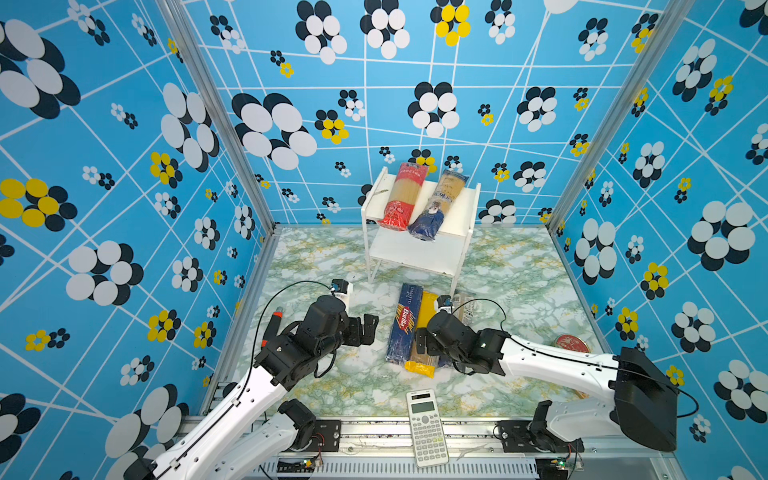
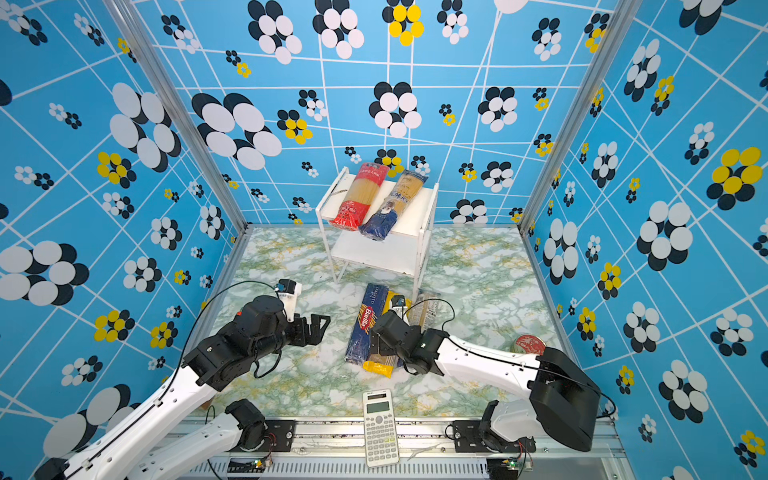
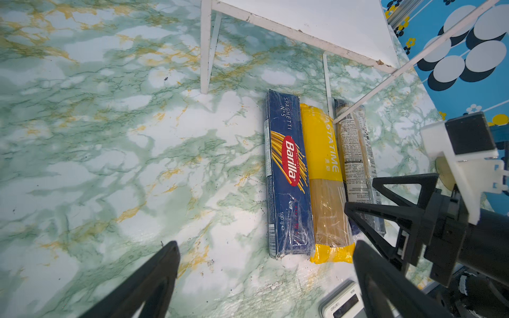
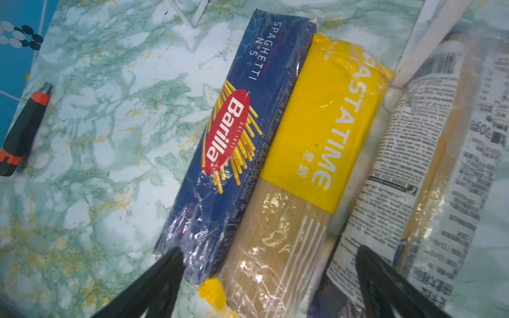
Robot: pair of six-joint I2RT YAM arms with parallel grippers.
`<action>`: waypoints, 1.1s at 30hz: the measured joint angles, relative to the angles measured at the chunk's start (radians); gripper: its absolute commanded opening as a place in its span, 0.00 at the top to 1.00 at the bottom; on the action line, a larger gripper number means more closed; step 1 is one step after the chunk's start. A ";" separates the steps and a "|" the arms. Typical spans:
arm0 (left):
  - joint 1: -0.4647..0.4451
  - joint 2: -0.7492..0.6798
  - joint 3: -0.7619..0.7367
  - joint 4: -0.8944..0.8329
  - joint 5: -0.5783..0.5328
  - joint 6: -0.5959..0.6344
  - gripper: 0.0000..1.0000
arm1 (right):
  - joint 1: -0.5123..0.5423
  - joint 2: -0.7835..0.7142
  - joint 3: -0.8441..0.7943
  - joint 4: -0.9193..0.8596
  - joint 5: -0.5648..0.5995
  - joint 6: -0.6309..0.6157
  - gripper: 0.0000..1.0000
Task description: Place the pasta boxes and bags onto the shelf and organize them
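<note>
The white shelf [image 1: 417, 253] [image 2: 374, 249] stands at the back, and its leg shows in the left wrist view [image 3: 205, 55]. On its top board lie a red-ended clear bag [image 1: 401, 195] and a navy-ended clear bag [image 1: 436, 203]. Side by side on the floor lie the dark blue Barilla box [image 1: 402, 324] [image 3: 286, 176] [image 4: 234, 132], a yellow bag [image 1: 424, 316] [image 3: 322, 154] [image 4: 322, 118] and a printed clear bag [image 1: 468, 305] [image 4: 418, 154]. My right gripper [image 1: 422, 341] [image 4: 268, 249] hangs open low over the box and the yellow bag. My left gripper [image 1: 365, 330] [image 3: 264, 245] stands open and empty left of the box.
A white calculator [image 1: 426, 428] [image 2: 379, 428] lies at the front edge. A black-and-orange utility knife [image 1: 272, 322] [image 4: 24, 129] lies by the left wall, partly behind my left arm. A red round tin [image 1: 571, 344] sits at the right. Patterned walls close three sides.
</note>
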 measured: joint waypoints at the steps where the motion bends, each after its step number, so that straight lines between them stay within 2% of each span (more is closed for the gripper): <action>1: 0.017 -0.017 -0.004 -0.003 0.007 0.001 0.01 | 0.013 0.026 0.025 -0.002 0.011 0.009 0.01; 7: 0.143 -0.092 -0.048 -0.019 0.092 0.006 0.01 | 0.090 0.194 0.183 -0.055 0.085 0.077 0.01; 13: 0.217 -0.115 -0.104 -0.034 0.172 0.016 0.01 | 0.123 0.322 0.305 -0.106 0.109 0.124 0.01; 22: 0.247 -0.120 -0.131 -0.027 0.251 0.020 0.01 | 0.137 0.443 0.406 -0.194 0.114 0.180 0.01; 33: 0.254 -0.119 -0.147 -0.016 0.267 0.019 0.01 | 0.137 0.529 0.454 -0.232 0.102 0.187 0.01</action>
